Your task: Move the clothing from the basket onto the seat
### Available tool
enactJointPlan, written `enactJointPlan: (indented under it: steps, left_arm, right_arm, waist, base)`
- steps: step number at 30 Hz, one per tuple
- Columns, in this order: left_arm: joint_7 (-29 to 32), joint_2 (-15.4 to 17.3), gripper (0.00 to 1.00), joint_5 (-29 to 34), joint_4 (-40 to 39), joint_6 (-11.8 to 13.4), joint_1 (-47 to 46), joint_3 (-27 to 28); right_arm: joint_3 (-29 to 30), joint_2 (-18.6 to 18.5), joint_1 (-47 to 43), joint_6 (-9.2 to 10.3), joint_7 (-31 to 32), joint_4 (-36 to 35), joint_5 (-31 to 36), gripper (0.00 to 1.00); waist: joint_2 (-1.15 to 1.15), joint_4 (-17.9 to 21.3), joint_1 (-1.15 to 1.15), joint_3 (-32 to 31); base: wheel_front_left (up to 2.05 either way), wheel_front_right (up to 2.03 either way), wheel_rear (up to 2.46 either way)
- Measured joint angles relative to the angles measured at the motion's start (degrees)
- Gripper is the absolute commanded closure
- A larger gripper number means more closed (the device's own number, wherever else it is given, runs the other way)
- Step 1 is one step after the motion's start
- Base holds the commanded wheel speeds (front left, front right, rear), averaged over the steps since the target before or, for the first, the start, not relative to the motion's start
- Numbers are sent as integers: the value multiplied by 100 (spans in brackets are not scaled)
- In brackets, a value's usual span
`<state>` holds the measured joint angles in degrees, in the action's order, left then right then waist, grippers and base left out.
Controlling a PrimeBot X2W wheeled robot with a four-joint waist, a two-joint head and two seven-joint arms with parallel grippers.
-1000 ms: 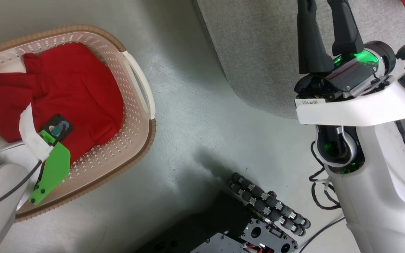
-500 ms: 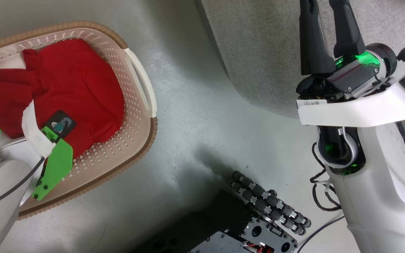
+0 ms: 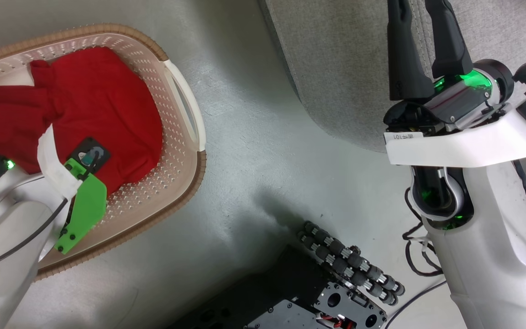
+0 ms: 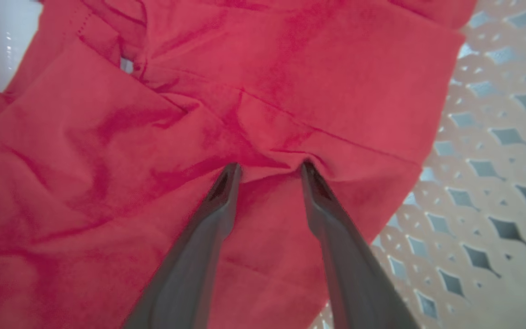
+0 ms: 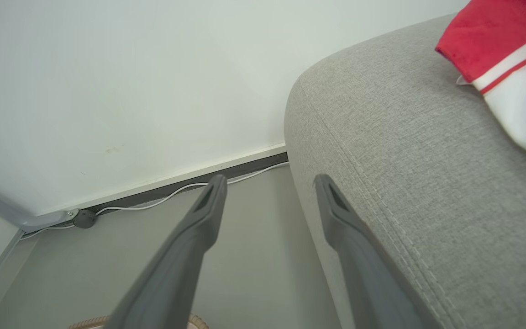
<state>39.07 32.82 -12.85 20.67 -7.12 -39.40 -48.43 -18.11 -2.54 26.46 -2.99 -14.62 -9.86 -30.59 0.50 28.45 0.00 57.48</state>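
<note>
Change since a second ago: my left arm (image 3: 2, 246) has slid a little further across the red clothes (image 3: 107, 105), toward the handle side of the basket (image 3: 174, 151). The whole head picture has drifted slightly as well, so the camera moved too.
Left tool: the left gripper (image 4: 270, 169) has its two dark fingers partly apart in the left wrist view. Both tips press into the red cloth, with a low ridge of fabric bunched between them (not pinched, as far as I can see).
Clothes: crumpled inside the basket and covering most of its bottom. In the left wrist view the perforated cream wall shows bare to the right of the cloth.
Basket position: it stands on the grey floor (image 3: 254, 151), left of the sofa (image 3: 345, 68) and apart from it.
Right tool: the right gripper (image 5: 270, 180) is spread wide and holds nothing. It hovers beside the sofa's rounded corner.
Sofa top: light grey fabric, with a red and white garment (image 5: 509, 59) lying on it at the upper right of the right wrist view.
Foreground: my dark robot base (image 3: 290, 297), with a row of rollers, sits at the bottom of the head view.
</note>
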Motion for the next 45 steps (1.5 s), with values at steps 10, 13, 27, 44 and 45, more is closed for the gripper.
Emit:
enactJointPlan:
  steps: [10,13,27,44,45]
  left_arm:
    - [-38,-172,21,-59,193,0,-29,-79]
    - [-58,-199,22,-59,238,0,-91,-118]
    - [-142,-283,65,-93,500,0,-209,-282]
    - [-593,-445,100,-368,721,16,-341,-78]
    - [-703,-463,100,-399,714,78,-348,25]
  right_arm:
    - [0,0,-4,-1,0,1,33,0]
    - [0,1,-6,-4,0,1,34,0]
    - [22,1,-113,-53,0,3,115,0]
    - [76,2,-114,-60,0,10,196,0]
    - [67,2,-113,-62,0,20,180,0]
  waist:
    - [0,-24,0,26]
    - [0,-30,0,33]
    - [0,-64,0,64]
    - [0,-102,0,58]
    - [0,-99,0,48]
  base:
    - [0,0,0]
    - [0,0,0]
    - [0,0,0]
    - [0,0,0]
    - [0,0,0]
